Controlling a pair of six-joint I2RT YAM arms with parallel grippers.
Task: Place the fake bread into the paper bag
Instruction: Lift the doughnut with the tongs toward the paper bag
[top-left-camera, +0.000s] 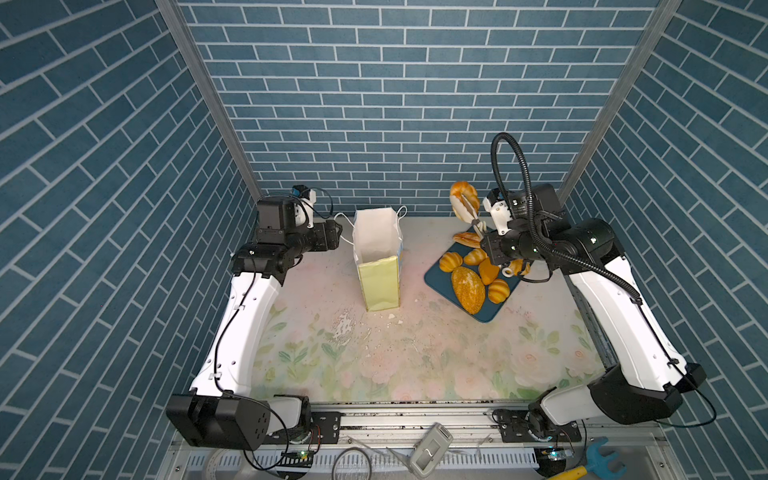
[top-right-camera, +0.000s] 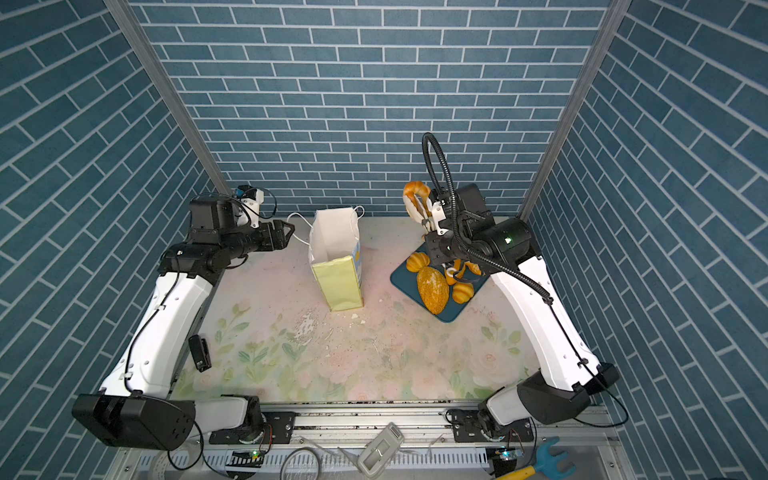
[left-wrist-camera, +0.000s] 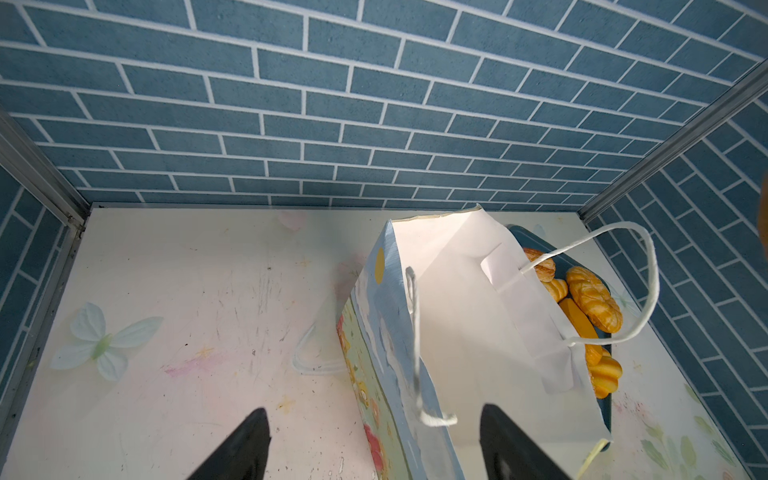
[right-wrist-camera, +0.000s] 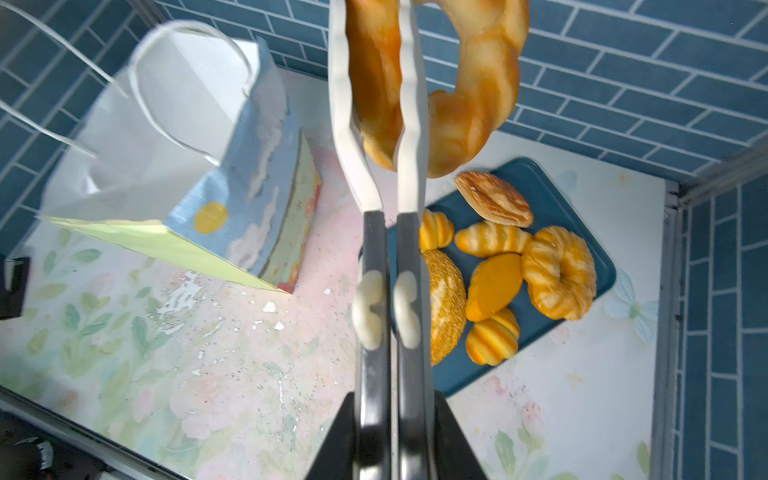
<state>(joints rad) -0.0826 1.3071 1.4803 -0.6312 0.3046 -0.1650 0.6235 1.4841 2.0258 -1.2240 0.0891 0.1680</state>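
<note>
Several white flakes (top-left-camera: 345, 326): are lying scattered on the floral-printed tabletop (top-left-camera: 374, 365), near the middle.
Tall pale yellow-green paper bag (top-left-camera: 379, 282): is standing upright just behind the flakes, mouth gaping, white inside.
Dark blue rounded-corner tray (right-wrist-camera: 548, 195): is lying flat to the right of the bag, apart from it.
Seven glossy golden-orange toy breads (right-wrist-camera: 494, 284): are resting on the tray, with the large oval speckled loaf (top-left-camera: 468, 289) nearest.
Left gripper (top-right-camera: 287, 235): is hovering left of the bag's mouth, jaws spread and gripping nothing; a white cord handle (left-wrist-camera: 413, 316) is hanging close by.
Right gripper (right-wrist-camera: 395, 415): is squeezing grey metal tongs with white scalloped tips (right-wrist-camera: 374, 249), jaws clenched on the handles.
Ring-shaped twisted golden toy bread (top-left-camera: 463, 193): is hanging pinched between the tong tips, raised above the tray's far end, well apart from the bag.
Blue brick-patterned wall (top-left-camera: 395, 104): is closing off the rear.
</note>
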